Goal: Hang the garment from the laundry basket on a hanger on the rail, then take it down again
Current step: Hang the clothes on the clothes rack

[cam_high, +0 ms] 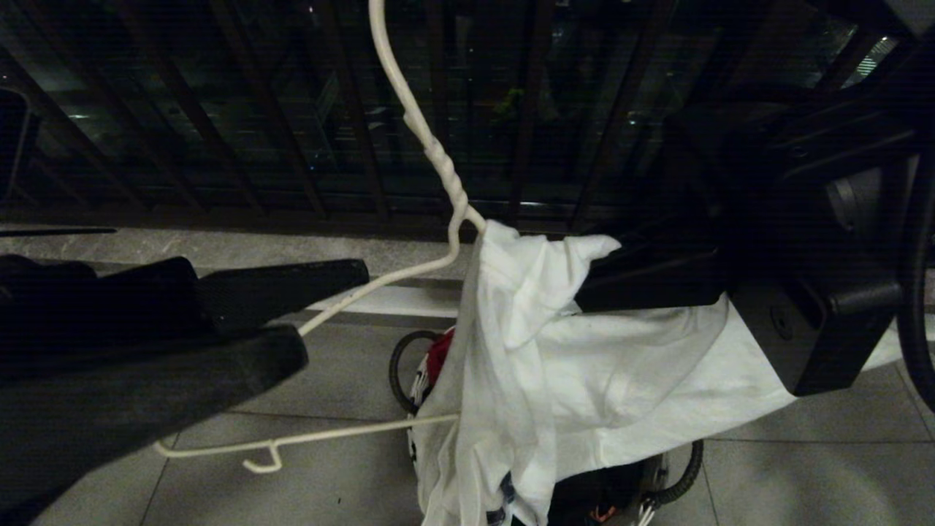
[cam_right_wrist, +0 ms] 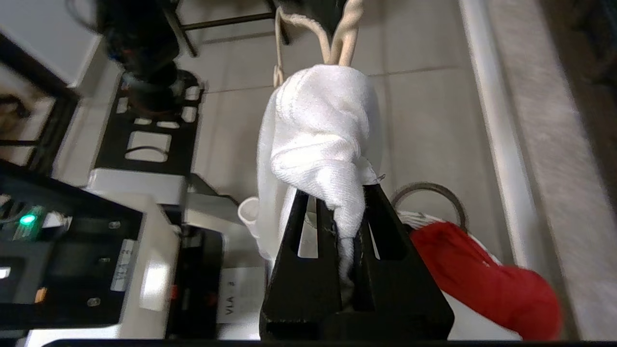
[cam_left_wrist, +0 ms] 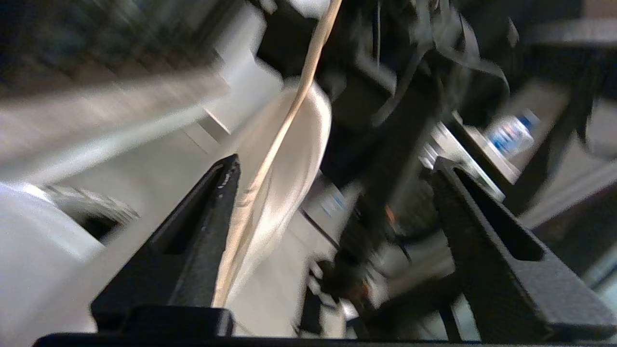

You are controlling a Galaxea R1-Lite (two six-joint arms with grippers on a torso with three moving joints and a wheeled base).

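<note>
White T-shirt [cam_right_wrist: 318,135] is clamped between right gripper [cam_right_wrist: 348,193] fingers, draped over wire hanger [cam_high: 438,161]. Left gripper [cam_left_wrist: 332,168] fingers are spread; hanger wire lies just beside one finger.

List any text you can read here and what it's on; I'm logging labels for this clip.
"VLA 2" on a grey sticker on the robot's base.
"VLA 2" on a white label beside it; the digit is blurred and uncertain.
The T-shirt's print is mostly folded out of sight; no letters can be read.
The blue-and-white label in the left wrist view is too blurred to read.
</note>
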